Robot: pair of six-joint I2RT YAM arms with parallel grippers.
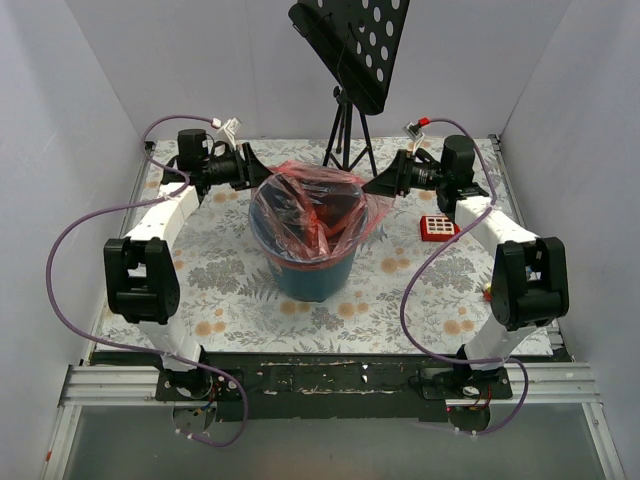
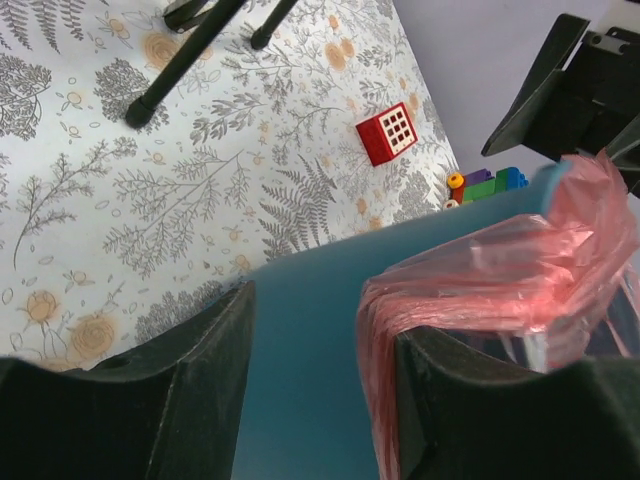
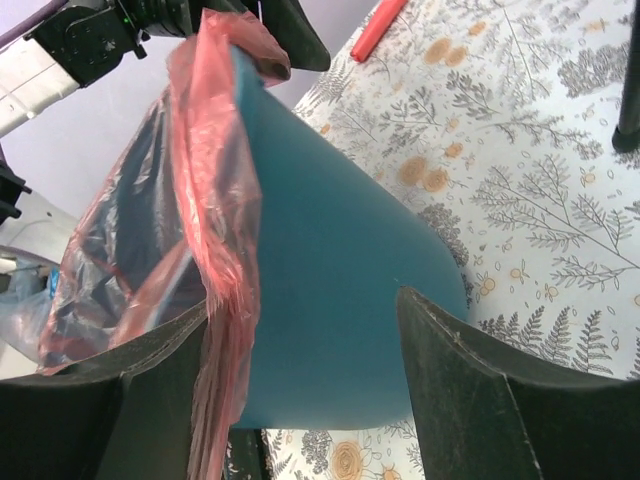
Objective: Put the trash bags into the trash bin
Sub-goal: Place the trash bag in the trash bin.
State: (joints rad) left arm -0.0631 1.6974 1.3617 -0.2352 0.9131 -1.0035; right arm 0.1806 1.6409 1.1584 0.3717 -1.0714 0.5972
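Observation:
The teal trash bin [image 1: 312, 272] stands in the middle of the flowered table. The red translucent trash bag [image 1: 318, 205] lines its mouth, its film billowing up over the rim. My left gripper [image 1: 256, 172] is at the bin's left rim and my right gripper [image 1: 384, 183] at its right rim. In the left wrist view the left gripper [image 2: 320, 400] stands open, the bin wall [image 2: 300, 350] fills the gap, and the bag film [image 2: 500, 270] drapes over the right finger. The right gripper [image 3: 300, 400] is open too, astride the bin wall [image 3: 340, 270], bag film [image 3: 215, 200] hanging by its left finger.
A red square toy with white buttons [image 1: 438, 228] lies right of the bin. A black music stand's tripod [image 1: 345, 135] stands behind it. Coloured blocks [image 2: 487, 185] sit near the right wall. A red cylinder [image 3: 378, 30] lies far left. White walls enclose the table.

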